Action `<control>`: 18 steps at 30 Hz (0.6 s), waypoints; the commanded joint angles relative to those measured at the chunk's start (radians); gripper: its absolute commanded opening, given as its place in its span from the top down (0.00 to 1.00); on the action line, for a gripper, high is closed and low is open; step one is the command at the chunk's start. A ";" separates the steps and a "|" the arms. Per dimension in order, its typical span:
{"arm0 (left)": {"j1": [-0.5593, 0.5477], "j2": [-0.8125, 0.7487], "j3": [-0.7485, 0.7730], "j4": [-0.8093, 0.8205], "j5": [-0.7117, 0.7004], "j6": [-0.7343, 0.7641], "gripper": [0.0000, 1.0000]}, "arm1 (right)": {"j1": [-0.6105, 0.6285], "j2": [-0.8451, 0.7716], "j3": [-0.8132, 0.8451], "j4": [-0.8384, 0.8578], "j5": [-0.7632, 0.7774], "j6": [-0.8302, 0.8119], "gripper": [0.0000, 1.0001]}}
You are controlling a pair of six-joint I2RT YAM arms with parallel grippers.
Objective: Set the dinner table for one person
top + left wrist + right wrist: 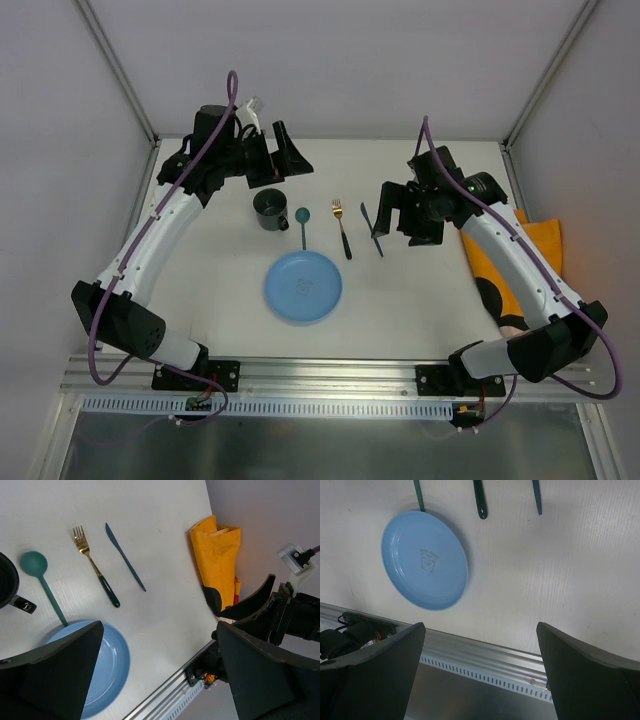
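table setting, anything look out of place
The orange placemat lies crumpled at the table's right edge, partly under the right arm, not under the plate. The spoon, fork and knife lie in a row beyond the plate, not beside it.

Observed: left arm (165, 225) and right arm (520, 260) have white link shells, black joint housings and black base plates. A purple cable (232, 95) runs along each. The left claw (280, 160) and right claw (400, 210) are black with broad flat fingers.

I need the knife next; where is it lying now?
In the top view the knife lies on the dinner table right of centre, just right of the fork and beyond the blue plate, touching neither.
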 commanded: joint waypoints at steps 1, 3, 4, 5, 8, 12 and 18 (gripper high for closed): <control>0.015 -0.057 -0.008 0.035 -0.061 0.086 0.01 | 0.005 -0.024 -0.018 0.001 0.008 0.005 0.01; 0.018 -0.058 -0.011 0.035 -0.064 0.103 0.01 | 0.008 -0.027 -0.024 0.000 0.024 0.010 0.00; 0.016 -0.057 -0.017 0.033 -0.069 0.145 0.01 | 0.008 -0.029 -0.029 0.000 0.028 0.012 0.01; 0.016 -0.054 -0.026 0.033 -0.087 0.173 0.01 | 0.008 -0.030 -0.034 0.001 0.031 0.010 0.01; 0.015 -0.003 -0.023 -0.062 -0.352 0.227 0.01 | 0.007 -0.030 -0.040 0.003 0.038 0.012 0.01; 0.019 0.156 0.066 -0.230 -0.603 0.287 0.01 | 0.007 -0.029 -0.035 0.000 0.039 0.004 0.00; 0.019 0.296 0.090 -0.241 -0.642 0.267 0.01 | 0.008 -0.026 -0.026 -0.017 0.056 -0.002 0.01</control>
